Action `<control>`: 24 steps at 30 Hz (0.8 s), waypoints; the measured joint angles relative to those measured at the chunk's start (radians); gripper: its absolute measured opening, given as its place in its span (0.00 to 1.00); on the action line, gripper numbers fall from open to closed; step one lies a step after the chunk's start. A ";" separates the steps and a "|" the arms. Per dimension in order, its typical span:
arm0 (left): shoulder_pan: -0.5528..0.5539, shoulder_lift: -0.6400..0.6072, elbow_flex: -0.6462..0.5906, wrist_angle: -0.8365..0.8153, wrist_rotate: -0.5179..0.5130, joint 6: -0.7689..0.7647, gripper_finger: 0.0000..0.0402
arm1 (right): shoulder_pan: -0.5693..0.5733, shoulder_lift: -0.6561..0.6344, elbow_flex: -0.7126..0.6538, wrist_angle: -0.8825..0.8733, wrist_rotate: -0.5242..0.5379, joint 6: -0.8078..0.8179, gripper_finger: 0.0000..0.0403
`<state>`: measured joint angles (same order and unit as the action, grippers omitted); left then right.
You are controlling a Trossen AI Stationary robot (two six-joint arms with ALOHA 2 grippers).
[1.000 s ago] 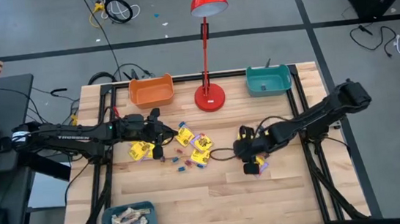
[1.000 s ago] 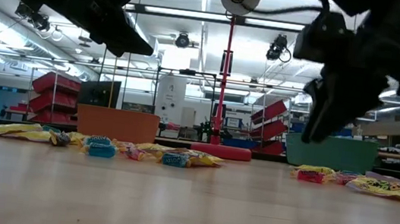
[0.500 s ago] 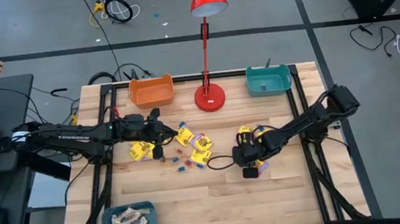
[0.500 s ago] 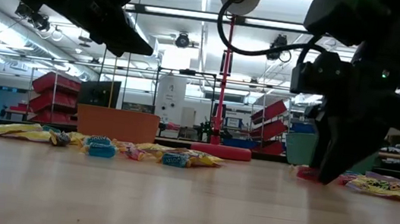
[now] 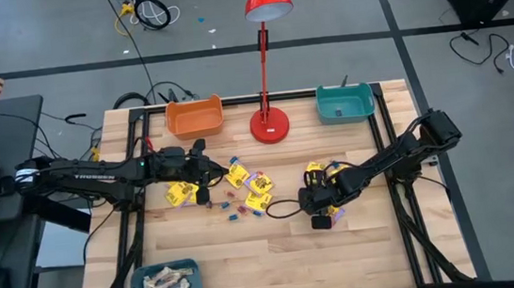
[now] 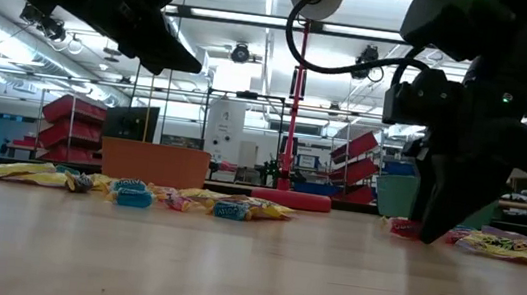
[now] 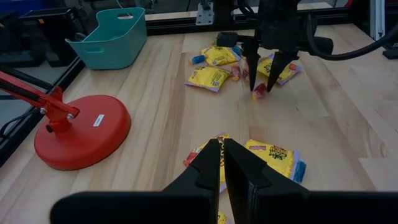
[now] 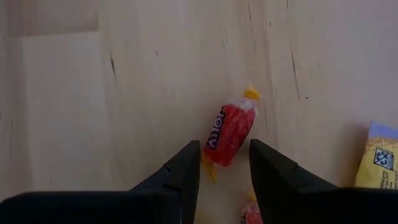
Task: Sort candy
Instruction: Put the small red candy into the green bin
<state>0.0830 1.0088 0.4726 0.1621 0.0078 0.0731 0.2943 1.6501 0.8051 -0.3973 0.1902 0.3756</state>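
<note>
In the high view the right gripper [image 5: 322,215] hides what lies under it. The wrist view shows its fingers [image 8: 184,168] parted, straddling a red candy [image 8: 227,132] on the table [image 8: 74,93]; contact can't be told. More candy [image 5: 239,191] lies at its 9 o'clock, under the shut, empty left gripper [image 5: 211,180].

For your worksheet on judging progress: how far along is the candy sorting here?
Done: pale bars already lie in the blue bin at the table's near edge. In hand: the right gripper stands open astride a red candy on the wood, not yet gripped. Left: yellow packets and small pieces still lie mid-table, and the orange bin and teal bin look empty. The left gripper waits shut.
</note>
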 joint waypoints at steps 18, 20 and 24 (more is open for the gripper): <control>0.000 0.000 0.000 -0.001 0.000 0.000 0.06 | 0.000 0.000 0.000 -0.001 0.000 0.000 0.08; 0.000 0.000 0.000 0.000 0.000 0.000 0.06 | 0.000 0.000 0.000 -0.001 0.000 0.000 0.08; 0.000 0.000 0.000 -0.001 0.000 0.000 0.06 | -0.002 0.000 0.000 -0.001 0.000 0.000 0.08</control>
<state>0.0830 1.0088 0.4728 0.1616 0.0078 0.0731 0.2925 1.6501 0.8051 -0.3981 0.1898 0.3756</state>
